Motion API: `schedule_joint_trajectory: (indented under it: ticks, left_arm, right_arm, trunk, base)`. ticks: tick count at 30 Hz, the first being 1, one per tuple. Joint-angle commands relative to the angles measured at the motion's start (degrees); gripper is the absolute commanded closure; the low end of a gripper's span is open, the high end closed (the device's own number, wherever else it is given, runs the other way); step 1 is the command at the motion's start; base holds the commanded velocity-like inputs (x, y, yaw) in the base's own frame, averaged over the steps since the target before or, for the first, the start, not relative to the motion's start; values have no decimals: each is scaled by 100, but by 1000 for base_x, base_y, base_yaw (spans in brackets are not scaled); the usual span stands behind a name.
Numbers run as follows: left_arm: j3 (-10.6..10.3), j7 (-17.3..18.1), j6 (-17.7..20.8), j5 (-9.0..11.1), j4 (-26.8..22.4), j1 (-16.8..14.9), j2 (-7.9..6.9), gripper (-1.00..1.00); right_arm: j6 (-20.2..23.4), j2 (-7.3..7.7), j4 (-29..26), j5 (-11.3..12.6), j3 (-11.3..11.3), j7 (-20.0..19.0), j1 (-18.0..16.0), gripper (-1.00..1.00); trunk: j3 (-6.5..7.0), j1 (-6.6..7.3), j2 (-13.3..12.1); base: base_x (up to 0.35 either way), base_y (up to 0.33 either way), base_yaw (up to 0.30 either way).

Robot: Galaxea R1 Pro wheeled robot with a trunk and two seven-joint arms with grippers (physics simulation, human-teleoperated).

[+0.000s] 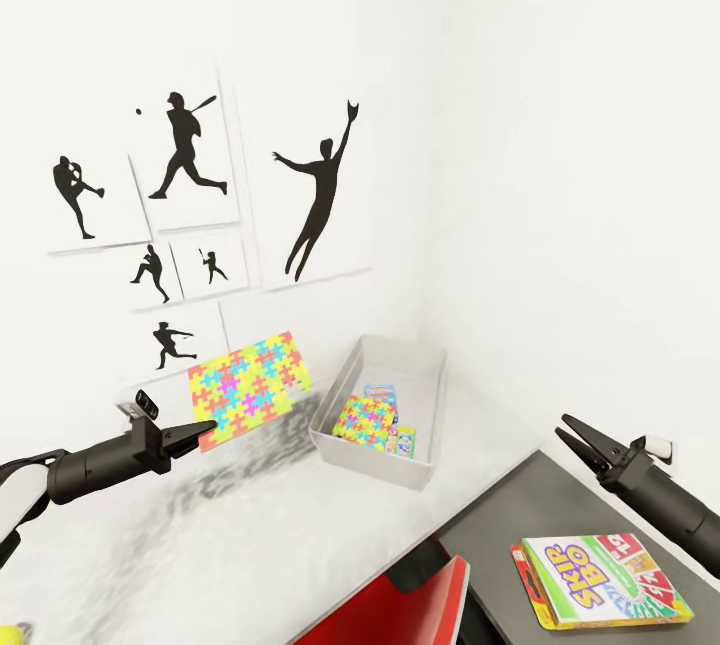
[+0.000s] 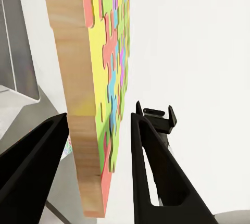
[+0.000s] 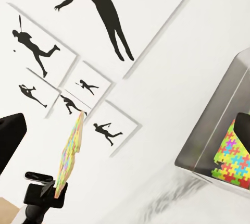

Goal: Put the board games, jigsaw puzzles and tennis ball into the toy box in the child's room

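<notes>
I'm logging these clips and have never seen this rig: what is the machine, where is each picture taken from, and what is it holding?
It is a simulated two-armed robot. The head view looks down over both arms at a desk. The left gripper is shut on a puzzle, lifted beside the toy box, which already holds another puzzle and a game box. The left wrist view looks along the jaws pinching the puzzle's edge. The right gripper is open and empty above a SKIP-BO box; its camera sees the toy box wall and wall pictures.
</notes>
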State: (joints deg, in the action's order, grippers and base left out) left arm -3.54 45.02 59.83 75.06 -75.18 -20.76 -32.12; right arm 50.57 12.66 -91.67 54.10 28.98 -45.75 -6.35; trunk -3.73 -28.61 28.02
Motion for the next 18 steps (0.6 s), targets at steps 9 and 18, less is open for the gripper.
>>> schedule_joint_trajectory:
  ticks: [9, 18]
  left_arm:
    - [-7, 23, 12, 0, 3, -7, -5, 100]
    - [-12, 16, 6, 0, 3, -7, 16, 100]
  right_arm:
    - [23, 0, 0, 5, -5, -13, -6, -100]
    - [23, 0, 0, 5, -6, -13, -6, -100]
  trunk:
    - [-12, -3, 12]
    - [-12, -3, 12]
  base:
    - [0, 0, 0]
    - [0, 0, 0]
